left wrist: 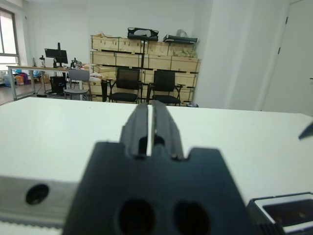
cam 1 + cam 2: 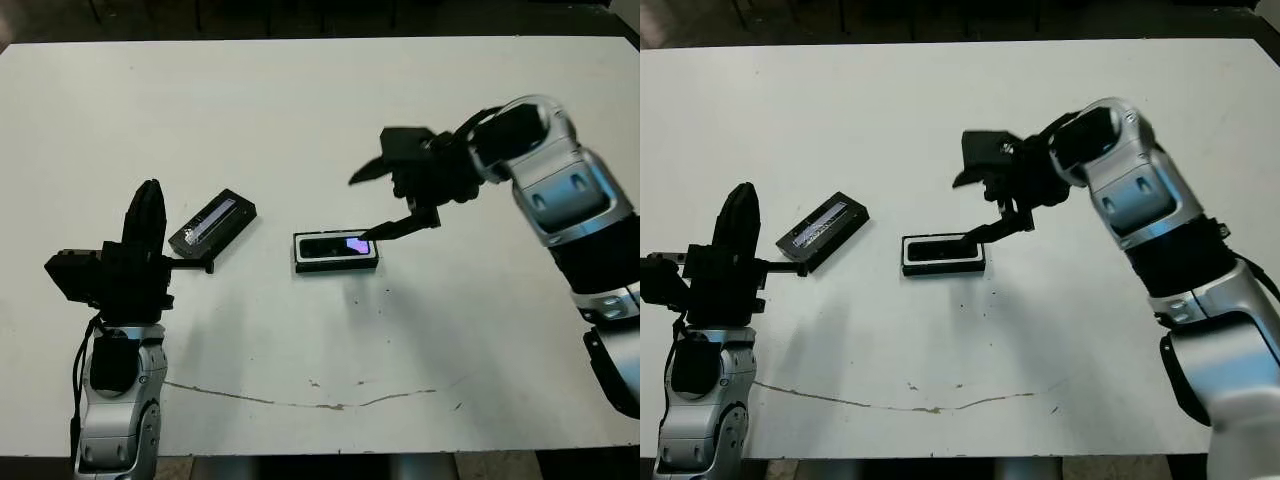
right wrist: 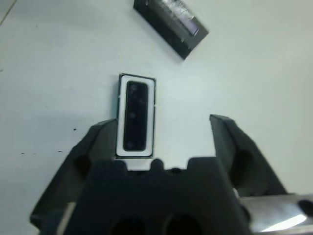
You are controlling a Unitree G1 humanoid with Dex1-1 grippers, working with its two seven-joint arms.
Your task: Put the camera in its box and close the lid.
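We see the camera (image 2: 336,246) lying flat inside the box (image 2: 336,264), screen up with a purple-blue glint at one end, the white lining showing as a thin frame around it; the box sits near the middle of the white desk (image 2: 300,110). The lid (image 2: 212,223) lies apart from the box on the robot's left side, stripe up, resting flat on the desk at an angle. Our right arm reaches in from the right with the wrist bent toward the centre, and the right hand (image 2: 383,201) hangs above the box's right end with its two fingers spread wide and nothing between them; from the right wrist view the box lies just beyond the gap between the fingers. Our left arm stands at the near left edge of the desk, forearm upright, and the left hand (image 2: 148,213) points away across the desk, its fingers pressed together and holding nothing, just beside the lid's near end.
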